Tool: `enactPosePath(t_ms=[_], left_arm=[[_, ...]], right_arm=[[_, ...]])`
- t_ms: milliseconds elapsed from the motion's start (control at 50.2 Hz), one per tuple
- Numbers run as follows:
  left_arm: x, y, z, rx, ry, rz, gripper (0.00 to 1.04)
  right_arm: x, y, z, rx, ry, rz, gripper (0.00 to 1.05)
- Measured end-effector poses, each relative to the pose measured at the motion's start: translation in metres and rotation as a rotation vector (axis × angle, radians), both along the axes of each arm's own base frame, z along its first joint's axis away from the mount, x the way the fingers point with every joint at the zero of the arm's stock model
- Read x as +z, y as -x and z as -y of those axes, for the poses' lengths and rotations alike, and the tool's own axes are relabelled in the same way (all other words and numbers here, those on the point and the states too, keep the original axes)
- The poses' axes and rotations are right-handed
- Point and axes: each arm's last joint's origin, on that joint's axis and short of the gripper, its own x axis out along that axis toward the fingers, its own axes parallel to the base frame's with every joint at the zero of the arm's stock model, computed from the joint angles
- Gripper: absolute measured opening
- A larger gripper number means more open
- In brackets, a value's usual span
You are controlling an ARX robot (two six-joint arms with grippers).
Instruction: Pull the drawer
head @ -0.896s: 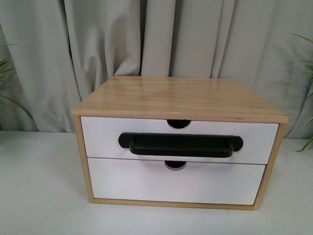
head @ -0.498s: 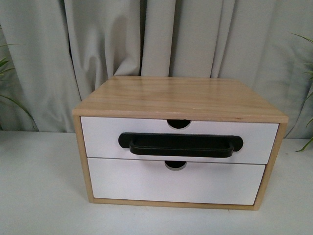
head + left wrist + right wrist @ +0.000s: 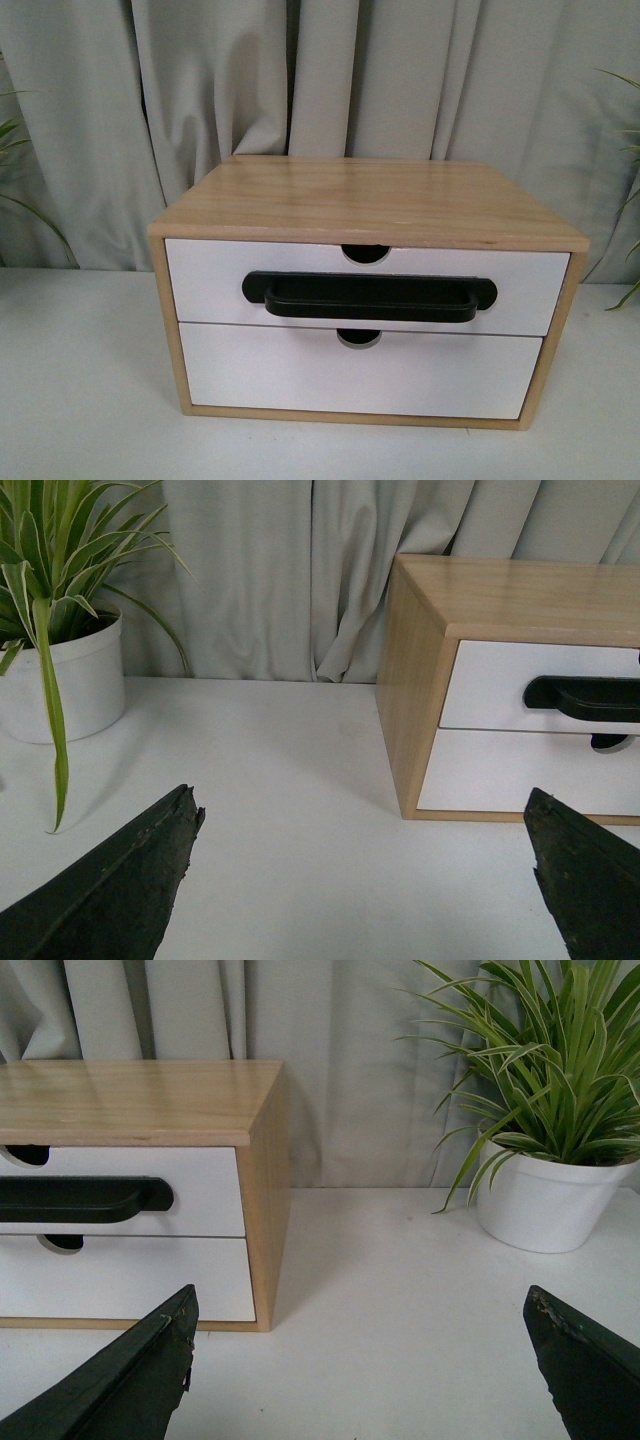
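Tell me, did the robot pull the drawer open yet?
Not yet. Nothing looks done: the drawer sits shut inside the cabinet. In hand: the left hand and right hand hang open, short of the cabinet, touching nothing. Left to do: reach the black handle, grip it, pull.

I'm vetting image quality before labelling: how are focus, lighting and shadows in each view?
Front view: soft, even light; the drawer and its handle are sharp, with a mild sheen atop the cabinet. Left wrist view: the left gripper shows open, dark, featureless jaws. Right wrist view: the right gripper likewise; a soft shadow lies on the table beside the cabinet.
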Motion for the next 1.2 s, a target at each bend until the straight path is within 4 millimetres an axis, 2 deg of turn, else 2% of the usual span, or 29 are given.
enactPosePath(t_ms=[817, 976, 1195], left_arm=[[0.000, 0.000, 0.000, 0.000, 0.000, 0.000, 0.98], [0.001, -0.010, 0.007, -0.144, -0.121, -0.005, 0.98], [0.001, -0.031, 0.025, -0.391, -0.346, 0.008, 0.98]], right_arm=[[0.000, 0.000, 0.000, 0.000, 0.000, 0.000, 0.96], [-0.009, -0.003, -0.007, 0.338, -0.012, -0.211, 0.96], [0.011, -0.025, -0.010, 0.538, 0.215, -0.291, 0.96]])
